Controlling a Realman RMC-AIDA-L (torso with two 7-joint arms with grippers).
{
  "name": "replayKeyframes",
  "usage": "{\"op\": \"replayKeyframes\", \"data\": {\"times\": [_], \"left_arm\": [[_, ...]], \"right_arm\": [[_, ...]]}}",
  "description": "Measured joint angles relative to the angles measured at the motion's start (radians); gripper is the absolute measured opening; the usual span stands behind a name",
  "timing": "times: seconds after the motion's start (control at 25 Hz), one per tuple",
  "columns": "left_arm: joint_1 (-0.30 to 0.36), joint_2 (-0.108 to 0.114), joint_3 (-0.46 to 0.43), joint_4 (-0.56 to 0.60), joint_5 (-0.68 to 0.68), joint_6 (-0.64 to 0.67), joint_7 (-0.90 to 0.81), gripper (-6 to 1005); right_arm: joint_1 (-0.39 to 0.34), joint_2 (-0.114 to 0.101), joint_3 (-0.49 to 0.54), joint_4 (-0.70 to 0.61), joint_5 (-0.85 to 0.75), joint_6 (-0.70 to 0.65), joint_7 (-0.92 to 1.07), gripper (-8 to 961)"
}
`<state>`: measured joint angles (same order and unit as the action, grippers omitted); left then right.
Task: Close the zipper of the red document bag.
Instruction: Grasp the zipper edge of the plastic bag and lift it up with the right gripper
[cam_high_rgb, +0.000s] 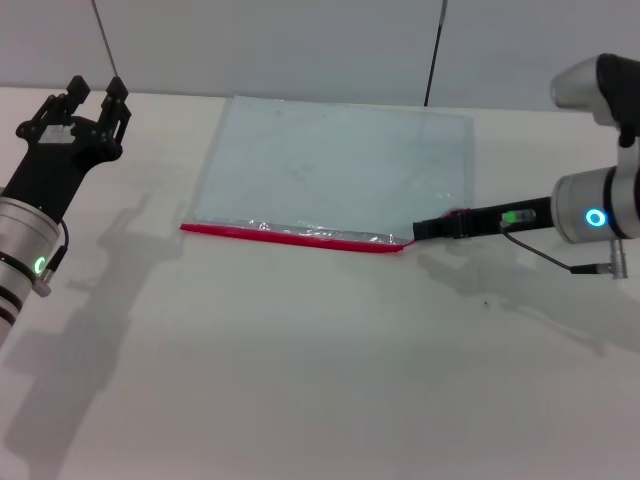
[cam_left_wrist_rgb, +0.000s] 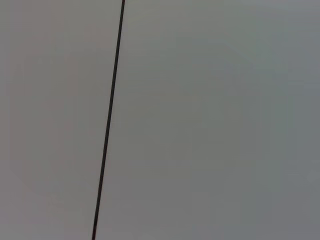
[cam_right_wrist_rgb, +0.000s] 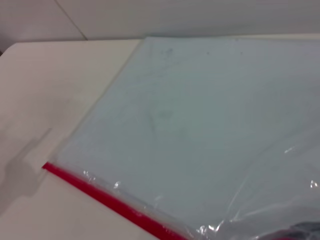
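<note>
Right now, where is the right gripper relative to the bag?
In the head view, the right gripper is at the right end of the red zipper, on the near edge of the bag. The left gripper is parked far left.

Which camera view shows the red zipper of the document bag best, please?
The head view: the zipper shows along its full length, up to the right end effector. The right wrist view shows only part of it; the left wrist view shows none.
</note>
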<state>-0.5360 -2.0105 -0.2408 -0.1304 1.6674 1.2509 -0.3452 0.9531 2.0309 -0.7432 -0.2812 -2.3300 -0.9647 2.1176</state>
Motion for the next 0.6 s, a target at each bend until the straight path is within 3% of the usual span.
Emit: {"op": "replayKeyframes", "data": {"times": [0.6], "left_arm": [[-0.005,-0.001,0.000,0.000,0.000,-0.001,0.000,405]], "right_arm": [[0.025,-0.002,-0.004,0.057,0.003,0.156,0.008,549]]}}
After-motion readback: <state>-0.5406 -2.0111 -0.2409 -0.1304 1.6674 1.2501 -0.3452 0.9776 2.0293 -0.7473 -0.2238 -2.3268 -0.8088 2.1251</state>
